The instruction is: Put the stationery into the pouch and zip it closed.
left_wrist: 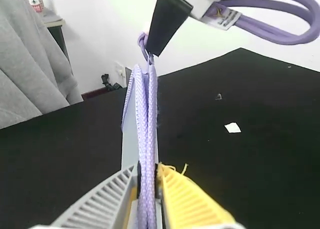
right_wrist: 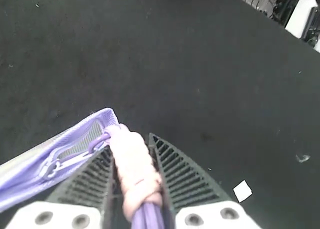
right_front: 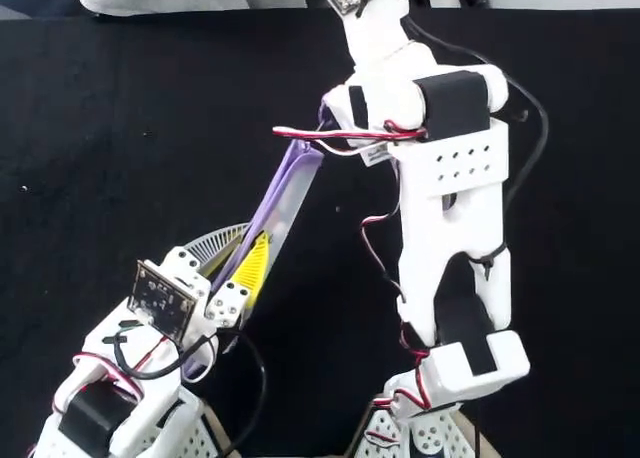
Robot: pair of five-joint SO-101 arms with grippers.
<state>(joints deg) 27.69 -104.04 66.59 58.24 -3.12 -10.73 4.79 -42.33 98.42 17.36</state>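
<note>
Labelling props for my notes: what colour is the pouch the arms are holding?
Light purple throughout; the pouch shows best in the left wrist view.

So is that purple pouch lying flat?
No. The pouch hangs stretched, on edge, between the left end effector and right end effector.

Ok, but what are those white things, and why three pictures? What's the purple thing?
They are two small robot arms with pincers called grippers. One picture looks down from above; the other two come from cameras on each arm's wrist. The left gripper, with one grey and one yellow finger, pinches one end of a purple pouch. The right gripper pinches the pouch's strap at the other end. So the pouch is stretched between them above the black table. A small white scrap lies on the table.
</note>
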